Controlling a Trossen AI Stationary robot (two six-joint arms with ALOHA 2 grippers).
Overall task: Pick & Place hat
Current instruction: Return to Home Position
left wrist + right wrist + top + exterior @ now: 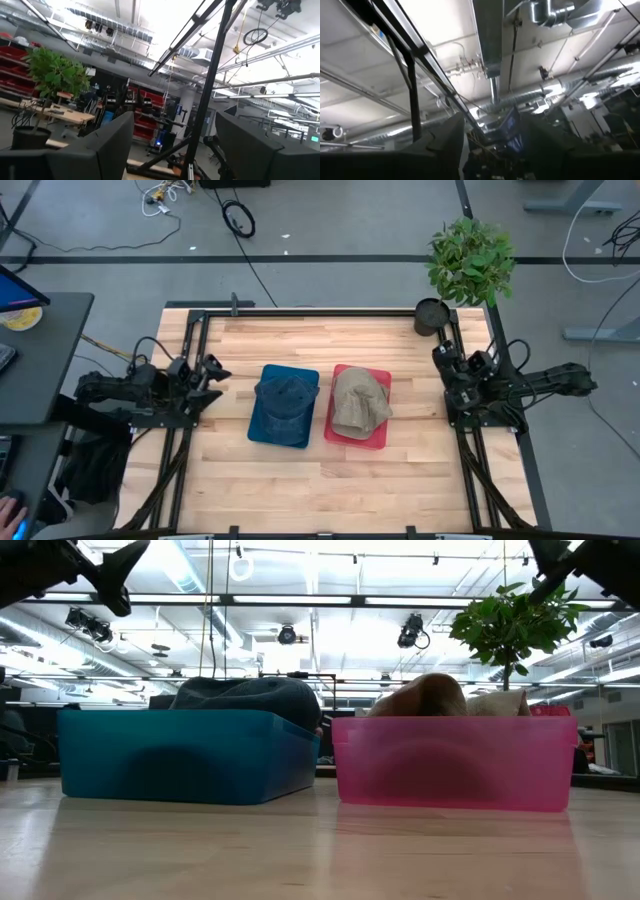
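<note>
A dark blue hat (285, 395) lies in a blue bin (262, 430) at the table's middle; its crown (250, 693) shows above the bin's rim. Right beside it, a tan hat (360, 402) lies in a pink bin (345, 438), its top (430, 695) also above the rim. My left gripper (213, 380) is drawn back at the table's left edge, raised and open, with nothing between its fingers (174, 117). My right gripper (445, 370) is drawn back at the right edge, tipped upward and open (495, 125), also holding nothing.
A potted plant (468, 260) in a dark pot (431, 315) stands at the table's far right corner. Black frame rails (190, 360) run along both sides. Bare wood (320, 490) lies between the bins and the near edge.
</note>
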